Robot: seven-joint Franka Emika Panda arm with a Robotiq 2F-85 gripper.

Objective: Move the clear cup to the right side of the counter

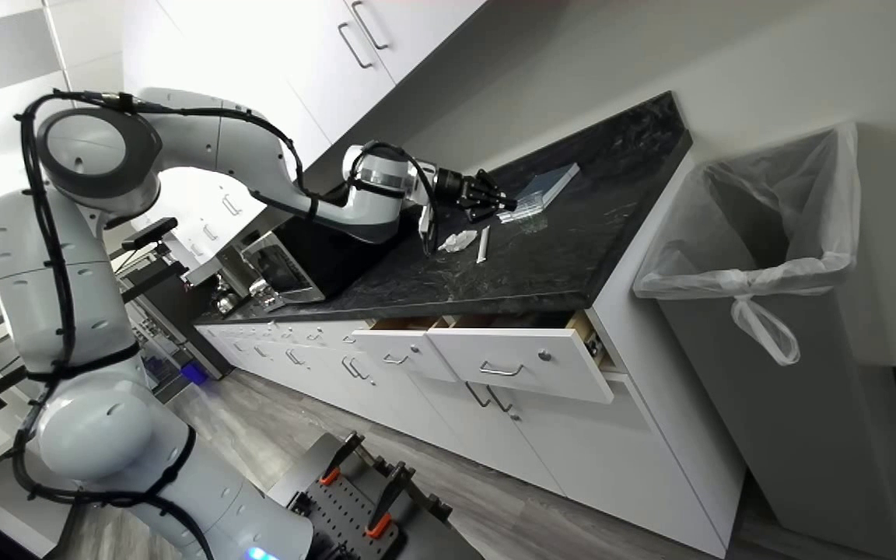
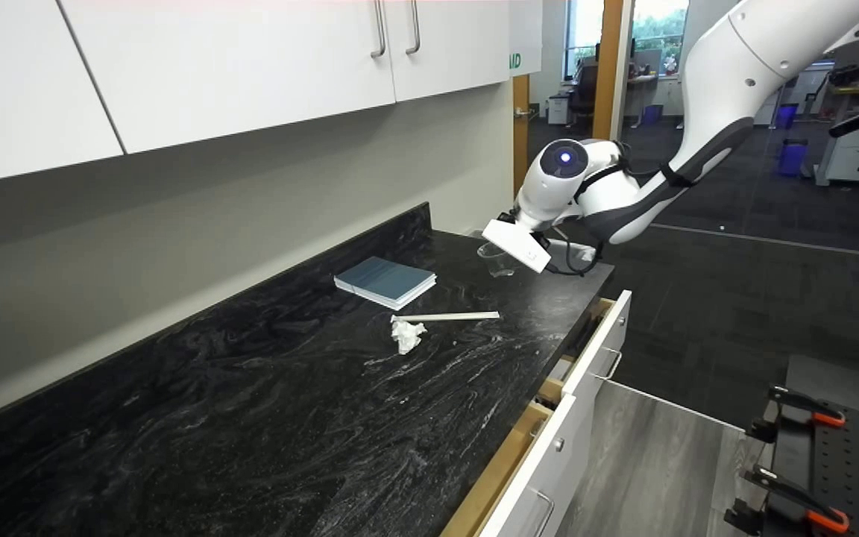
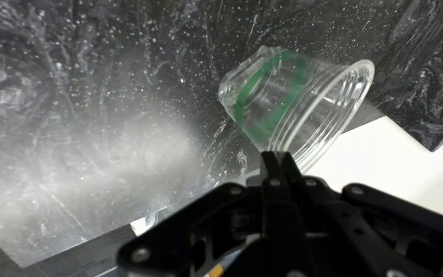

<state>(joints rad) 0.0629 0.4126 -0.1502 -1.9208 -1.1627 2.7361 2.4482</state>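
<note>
so, clear cup (image 3: 292, 102): just beyond the jaws and apparently touching them at its rim, tilted well over, mouth to one side; whether it also touches anything beneath, i cannot tell.

gripper (image 3: 279, 157): jaws narrow, almost tip to tip, with what looks like the cup's thin edge nipped between them; on that reading, the grasp is done.

white housing (image 2: 517, 245): hides the jaws in an exterior view, the cup showing faintly just beside it.

counter (image 2: 250, 418): under the jaws, one corner showing below and left of them in the wrist view. i take this end to be the right side, so the carry looks nearly complete. what remains is to set the cup down, upright if possible, part the jaws and back off; a one-edge hold could let it roll on release.

blue book (image 2: 385, 282): toward the wall (image 2: 288, 216) from the jaws.

white stick (image 2: 448, 316), crumpled paper (image 2: 408, 335): on the side of the jaws away from that end, apart from the cup.

open drawers (image 1: 526, 354): lower than the jaws, toward the front; a slip that way could end inside.

lined bin (image 1: 806, 428): past the counter's end, apart from the jaws, another place a slip might reach.
</note>
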